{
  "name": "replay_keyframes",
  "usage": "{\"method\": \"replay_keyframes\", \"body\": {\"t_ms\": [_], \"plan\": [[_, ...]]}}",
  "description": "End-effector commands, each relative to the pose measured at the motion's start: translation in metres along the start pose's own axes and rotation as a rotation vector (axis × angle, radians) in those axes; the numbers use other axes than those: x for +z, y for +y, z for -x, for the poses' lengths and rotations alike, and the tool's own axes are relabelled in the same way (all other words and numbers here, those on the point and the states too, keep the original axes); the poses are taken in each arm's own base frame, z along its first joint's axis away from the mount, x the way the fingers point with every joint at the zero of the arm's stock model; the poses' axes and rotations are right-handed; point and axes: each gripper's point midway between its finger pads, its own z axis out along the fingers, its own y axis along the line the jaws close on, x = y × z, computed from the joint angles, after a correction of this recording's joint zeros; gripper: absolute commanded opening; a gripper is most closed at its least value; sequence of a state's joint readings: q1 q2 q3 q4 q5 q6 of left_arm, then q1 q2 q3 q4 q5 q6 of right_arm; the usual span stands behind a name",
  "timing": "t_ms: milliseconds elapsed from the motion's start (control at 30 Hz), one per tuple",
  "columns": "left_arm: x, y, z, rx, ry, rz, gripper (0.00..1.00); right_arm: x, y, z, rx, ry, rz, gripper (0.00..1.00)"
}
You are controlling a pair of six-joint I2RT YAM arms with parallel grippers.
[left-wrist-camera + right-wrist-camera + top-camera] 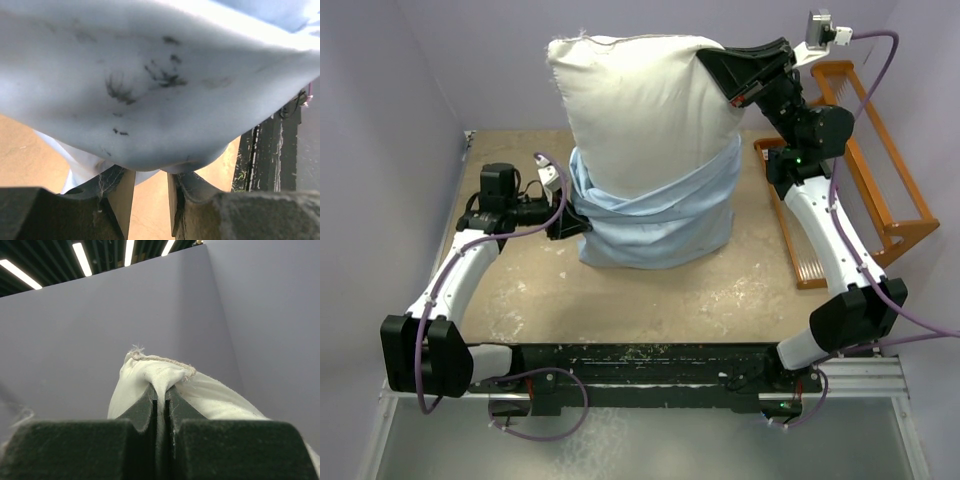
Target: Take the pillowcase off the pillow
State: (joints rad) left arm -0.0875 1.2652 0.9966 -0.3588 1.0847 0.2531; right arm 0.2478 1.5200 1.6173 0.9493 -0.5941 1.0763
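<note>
The off-white pillow (640, 100) stands upright at the middle of the table. The pale blue pillowcase (660, 215) is bunched around its lower half. My right gripper (722, 68) is shut on the pillow's top right corner and holds it up. In the right wrist view the fingers (161, 390) pinch the seamed corner (160, 367). My left gripper (570, 222) is low at the pillowcase's left edge. In the left wrist view its jaws (147, 172) stand apart, with the blue fabric (150, 85) bulging just past the tips and none between them.
An orange wooden rack (880, 180) stands at the table's right edge behind the right arm. Purple walls close in the back and sides. The black base rail (640, 365) runs along the near edge. The tan tabletop (650, 300) shows in front of the pillow.
</note>
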Motion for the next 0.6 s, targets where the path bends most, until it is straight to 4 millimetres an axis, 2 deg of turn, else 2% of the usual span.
{"method": "replay_keyframes", "body": {"t_ms": [0, 67, 100, 167, 267, 400, 567], "plan": [[0.001, -0.016, 0.02, 0.013, -0.069, -0.067, 0.34, 0.007, 0.078, 0.074, -0.096, -0.239, 0.181, 0.0], [0.001, -0.008, 0.024, 0.009, -0.087, -0.016, 0.24, 0.007, 0.079, 0.076, -0.091, -0.252, 0.184, 0.0], [0.001, -0.002, 0.025, 0.014, -0.098, 0.02, 0.12, 0.007, 0.08, 0.078, -0.092, -0.258, 0.183, 0.0], [0.0, 0.009, 0.025, 0.01, -0.108, 0.086, 0.04, 0.007, 0.082, 0.081, -0.092, -0.269, 0.181, 0.0], [0.004, 0.016, 0.017, -0.05, -0.105, 0.108, 0.0, 0.007, 0.085, 0.087, -0.094, -0.285, 0.182, 0.0], [0.007, 0.022, 0.004, -0.139, -0.086, 0.128, 0.0, 0.008, 0.09, 0.097, -0.096, -0.317, 0.187, 0.0], [-0.007, 0.037, -0.019, -0.132, -0.007, 0.238, 0.0, 0.007, 0.098, 0.121, -0.114, -0.372, 0.19, 0.0]]}}
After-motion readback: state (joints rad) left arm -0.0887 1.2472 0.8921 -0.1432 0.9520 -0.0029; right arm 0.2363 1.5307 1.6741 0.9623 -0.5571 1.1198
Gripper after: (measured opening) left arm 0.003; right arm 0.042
